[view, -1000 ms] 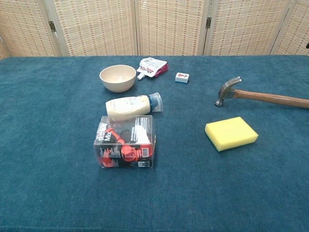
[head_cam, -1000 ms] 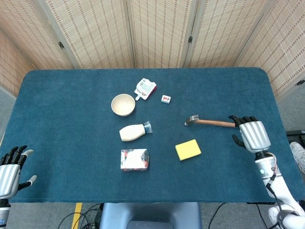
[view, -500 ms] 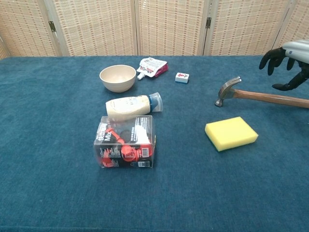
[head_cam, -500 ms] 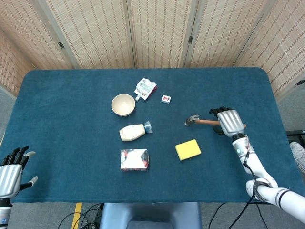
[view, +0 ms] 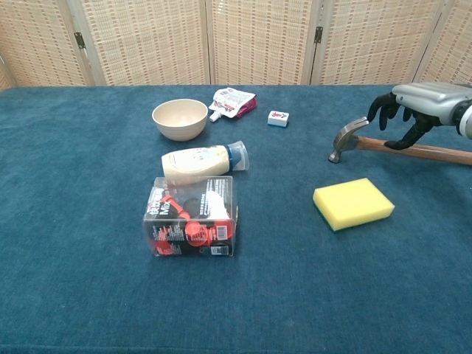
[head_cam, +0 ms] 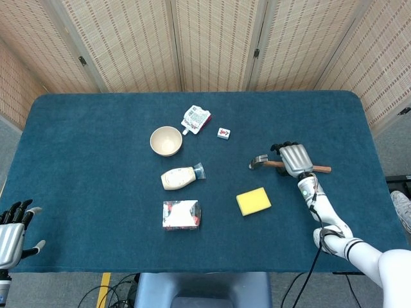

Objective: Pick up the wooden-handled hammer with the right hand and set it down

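The wooden-handled hammer [head_cam: 260,162] lies flat on the blue cloth at the right, its steel head pointing left and its handle [view: 435,152] running right. My right hand [head_cam: 294,158] hovers over the handle just behind the head. In the chest view the right hand [view: 413,107] has its dark fingers arched down and spread. The thumb reaches almost to the wood and nothing is gripped. My left hand [head_cam: 13,231] is at the table's near left corner, fingers apart and empty.
A yellow sponge [view: 353,203] lies just in front of the hammer. Further left are a clear box with red contents [view: 193,216], a lying squeeze bottle [view: 200,162], a cream bowl [view: 180,118], a pouch [view: 233,102] and a small tile [view: 278,118].
My right hand has moved left along the handle from its far end to just behind the hammer head and come lower. The left hand has slid slightly down the frame. The hammer has not moved.
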